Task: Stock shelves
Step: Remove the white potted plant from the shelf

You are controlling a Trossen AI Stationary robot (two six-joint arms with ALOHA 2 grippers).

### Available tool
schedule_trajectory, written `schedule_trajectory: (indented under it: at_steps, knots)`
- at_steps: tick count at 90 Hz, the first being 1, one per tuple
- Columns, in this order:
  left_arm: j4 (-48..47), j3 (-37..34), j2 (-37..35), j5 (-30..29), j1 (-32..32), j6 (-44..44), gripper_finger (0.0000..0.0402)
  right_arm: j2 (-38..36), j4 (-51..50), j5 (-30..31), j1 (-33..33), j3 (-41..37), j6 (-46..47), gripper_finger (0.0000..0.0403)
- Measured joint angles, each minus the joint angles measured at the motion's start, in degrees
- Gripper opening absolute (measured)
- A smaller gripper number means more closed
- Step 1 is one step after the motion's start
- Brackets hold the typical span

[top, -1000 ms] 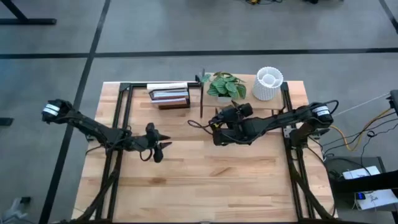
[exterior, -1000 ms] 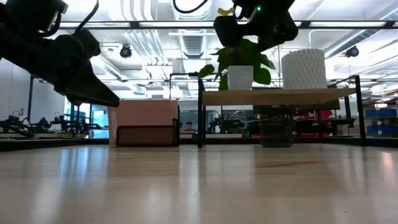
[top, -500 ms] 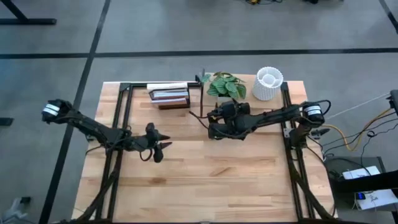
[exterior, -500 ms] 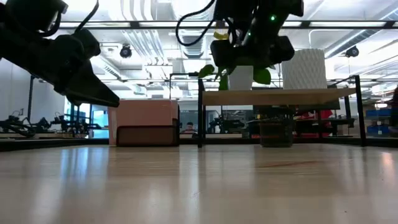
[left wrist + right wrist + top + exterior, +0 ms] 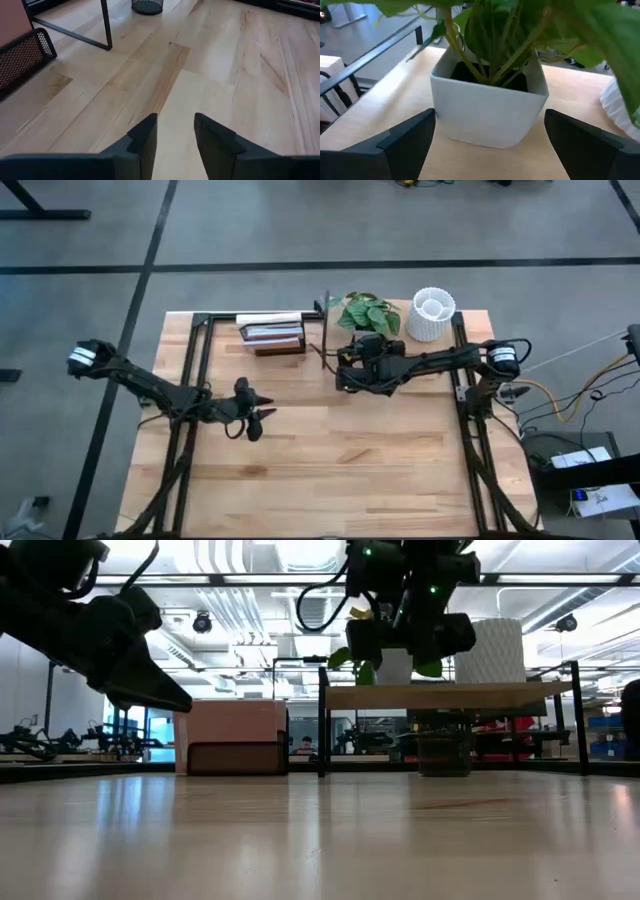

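No legible text, labels, brands or nos. anywhere in any view.

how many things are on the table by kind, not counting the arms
potted plant: 1
white ribbed vase: 1
shelves: 1
black mesh cup under the shelf board: 1
book rack with books: 1
total: 5
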Motion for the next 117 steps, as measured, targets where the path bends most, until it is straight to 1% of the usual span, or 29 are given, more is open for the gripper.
schedule_trajectory:
  at_steps: [31,42,53,60,75,89,100,117]
  knots:
    - [0.09,0.01,0.0,0.0,0.01,0.0,0.0104,0.0,0.26,-0.61,-0.56,-1.77,3.68,0.0355]
    - [0.13,-0.01,0.0,0.0,0.01,0.02,0.011,0.0,3.15,-0.16,-0.81,-1.92,0.87,0.0355]
    - [0.17,-0.01,0.0,0.0,0.0,0.01,0.0117,0.0,7.67,-0.37,-1.35,-1.92,-4.41,0.0355]
    - [0.2,0.0,0.0,0.0,0.01,0.0,0.0122,0.0,9.29,-0.3,-1.68,-1.94,-5.65,0.0355]
    - [0.21,-0.01,0.0,0.0,0.01,0.02,0.0128,0.44,9.88,-1.03,-2.54,-2.05,-5.76,0.0355]
    - [0.28,-0.01,0.0,0.0,0.0,0.02,0.0124,2.75,10.66,-1.62,-3.59,-2.06,-6.82,0.0355]
    - [0.34,0.01,0.0,0.0,-0.01,0.02,0.0117,3.89,11.9,-0.98,-4.72,-1.84,-6.84,0.0355]
    - [0.2,0.01,0.0,0.0,0.0,0.02,0.0108,4.42,12.03,1.66,-5.42,-1.79,-6.74,0.0355]
